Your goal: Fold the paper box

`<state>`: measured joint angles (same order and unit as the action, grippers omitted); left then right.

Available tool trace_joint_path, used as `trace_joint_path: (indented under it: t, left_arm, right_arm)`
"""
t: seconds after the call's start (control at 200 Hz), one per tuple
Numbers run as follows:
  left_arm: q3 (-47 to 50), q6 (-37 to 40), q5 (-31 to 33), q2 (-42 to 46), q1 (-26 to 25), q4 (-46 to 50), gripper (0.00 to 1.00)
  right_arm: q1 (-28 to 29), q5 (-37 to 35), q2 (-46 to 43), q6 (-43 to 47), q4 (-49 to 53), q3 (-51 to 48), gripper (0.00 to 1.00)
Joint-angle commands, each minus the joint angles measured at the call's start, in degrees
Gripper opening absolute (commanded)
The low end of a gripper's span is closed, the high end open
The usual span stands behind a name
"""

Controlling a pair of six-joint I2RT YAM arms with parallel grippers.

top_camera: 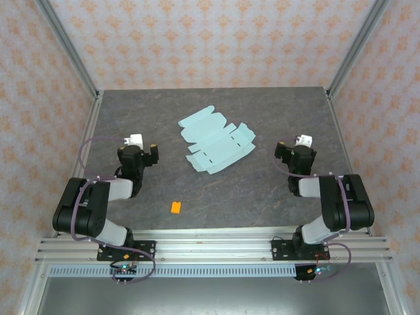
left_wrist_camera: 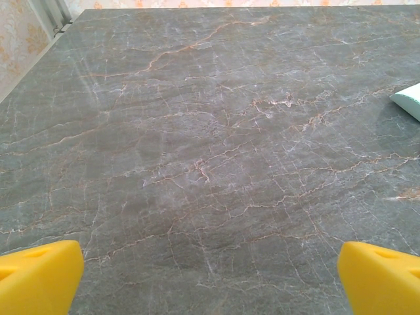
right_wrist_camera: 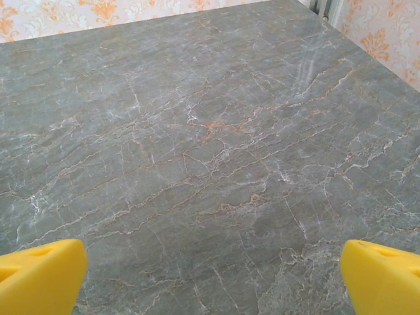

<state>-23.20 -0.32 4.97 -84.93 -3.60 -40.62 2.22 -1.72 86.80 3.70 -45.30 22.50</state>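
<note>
On grey veined marble table, flat mint die-cut paper box.

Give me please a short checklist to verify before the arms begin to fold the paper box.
1. Left claw open, nothing held: ok.
2. Right claw open, nothing held: ok.
3. Paper box lies as an unfolded sheet on the table, roughly midway between the two claws: ok.
4. Both claws apart from the sheet: ok.
5. Orange block apart from the sheet, closer to the table's near edge: ok.
6. Fold lines already creased: cannot tell.
</note>
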Motion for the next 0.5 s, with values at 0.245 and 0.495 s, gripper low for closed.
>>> trace_joint_path:
  t: [0.245, 0.495]
  left_arm:
    - [-1.24, 0.59, 0.99, -0.86, 1.05, -1.91, 1.00]
    - [-6.89, -5.67, 9.96, 9.06, 2.00, 17.35, 1.00]
  right_arm:
    - [0.07, -1.84, 0.41, -0.72, -0.14, 1.06, 0.99]
    - [0.07, -12.83, -11.42, -5.06, 5.96, -0.85, 0.99]
